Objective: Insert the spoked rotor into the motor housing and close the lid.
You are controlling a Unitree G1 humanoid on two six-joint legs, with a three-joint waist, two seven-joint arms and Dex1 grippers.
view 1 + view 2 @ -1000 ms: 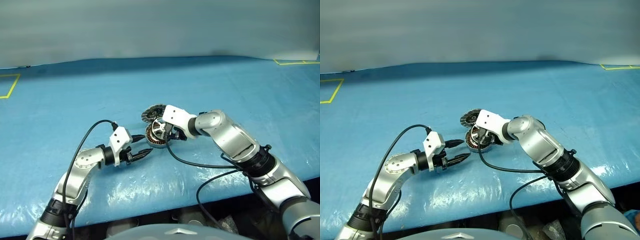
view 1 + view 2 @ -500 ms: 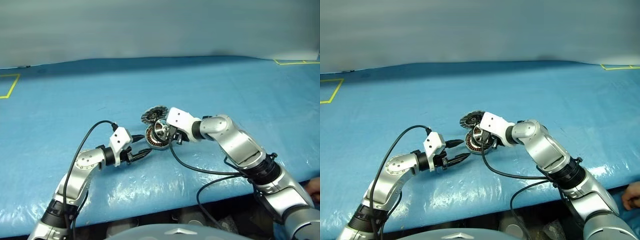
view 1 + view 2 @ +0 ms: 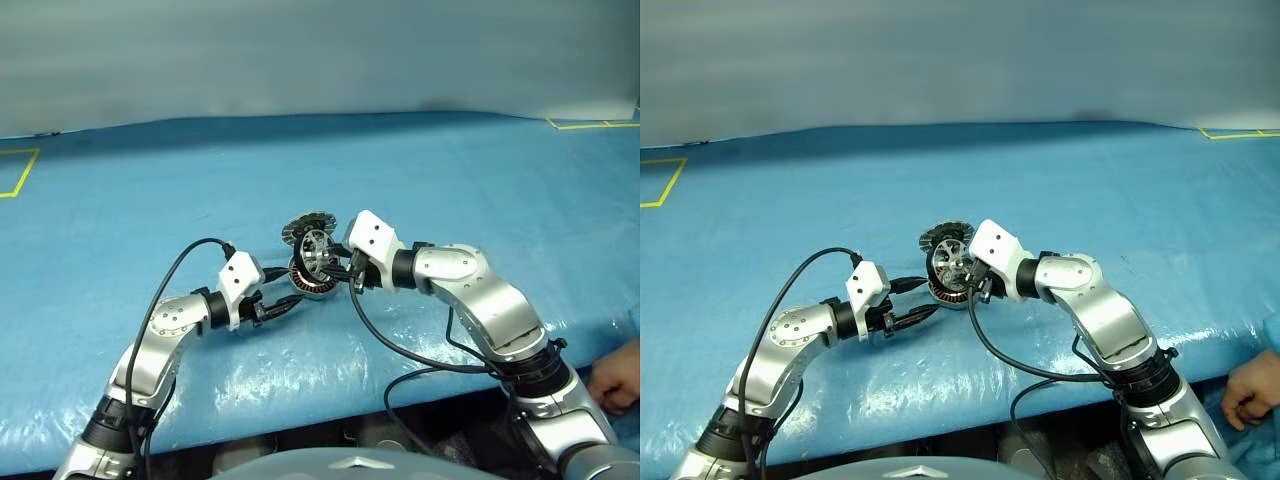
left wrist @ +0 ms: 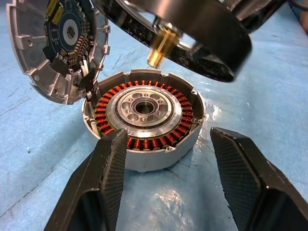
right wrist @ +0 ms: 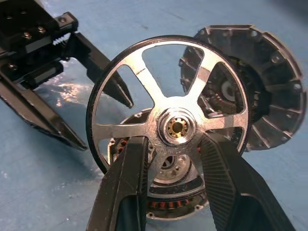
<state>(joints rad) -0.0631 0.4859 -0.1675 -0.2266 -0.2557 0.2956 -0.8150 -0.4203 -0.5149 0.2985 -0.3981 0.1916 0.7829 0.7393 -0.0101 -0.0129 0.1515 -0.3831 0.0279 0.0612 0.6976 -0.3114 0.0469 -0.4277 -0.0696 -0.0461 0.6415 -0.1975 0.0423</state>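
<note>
1. Left eye view: the right gripper (image 3: 345,270) holds the spoked rotor (image 3: 316,248) tilted in the air, just above the motor housing (image 3: 308,281), which stands on the blue table cover (image 3: 450,190). The lid (image 3: 303,226) leans just behind the housing. The left gripper (image 3: 285,290) is low over the cover, just beside the housing, with its fingers spread and nothing between them. A person's hand (image 3: 614,378) is at the table edge, near the robot's right arm.
2. Right eye view: the same scene; yellow tape lines (image 3: 660,185) mark the cover far to the left.
3. Left wrist view: the two black fingers (image 4: 113,168) stand wide apart on both sides of the housing and do not touch it. The copper windings and the silver hub lie open. The rotor hangs above it with a brass shaft pointing down. The lid rests tilted against the housing rim and shows a small circuit board; no writing on it can be read.
4. Right wrist view: the fingers (image 5: 130,178) pinch the rotor near its hub. I see no brand or label on any part.
</note>
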